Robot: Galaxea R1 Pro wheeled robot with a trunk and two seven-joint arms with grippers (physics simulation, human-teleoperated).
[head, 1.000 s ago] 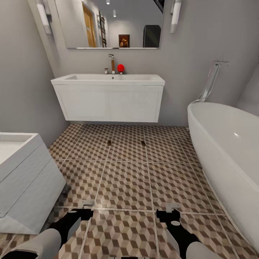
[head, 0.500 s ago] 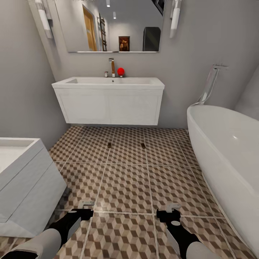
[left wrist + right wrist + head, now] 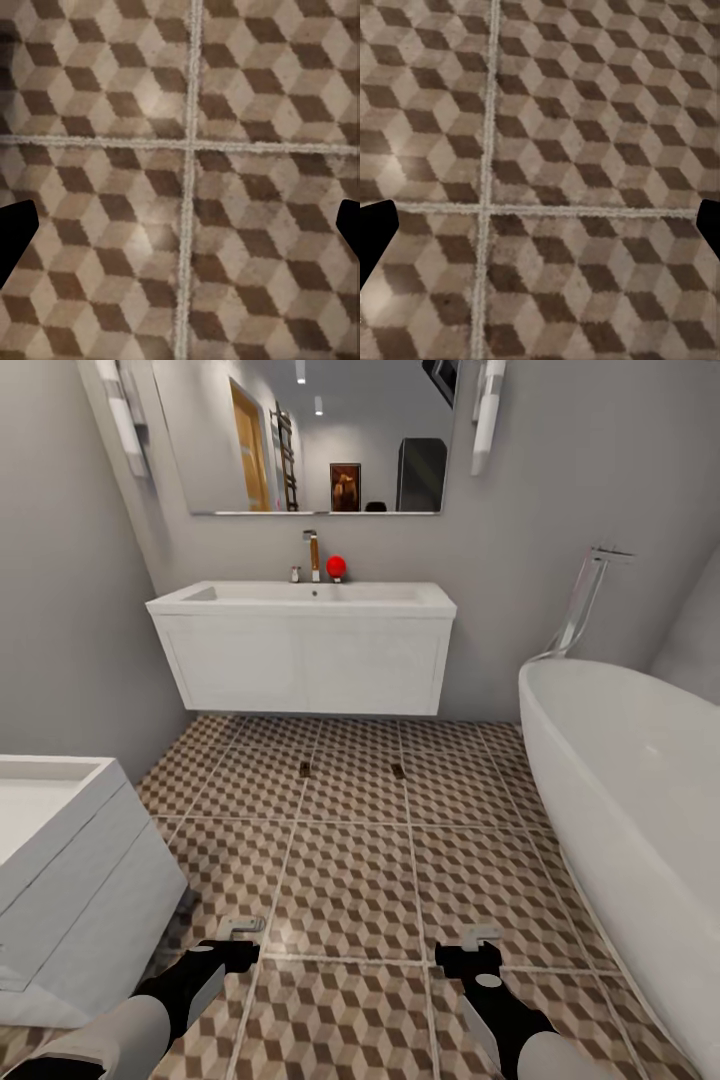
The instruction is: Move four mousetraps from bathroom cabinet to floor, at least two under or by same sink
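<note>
Two small brown wooden mousetraps (image 3: 304, 768) (image 3: 398, 770) lie on the cube-patterned tiled bathroom floor (image 3: 350, 880) just before the white vanity sink (image 3: 305, 600). Left gripper (image 3: 241, 926) and right gripper (image 3: 481, 935) both spread wide, empty. Likely mid-task; next calls for fetching the remaining traps from the cabinet.

Both arms reach forward, low and parallel — left gripper (image 3: 240, 927) and right gripper (image 3: 481, 936) spread wide, holding nothing.
</note>
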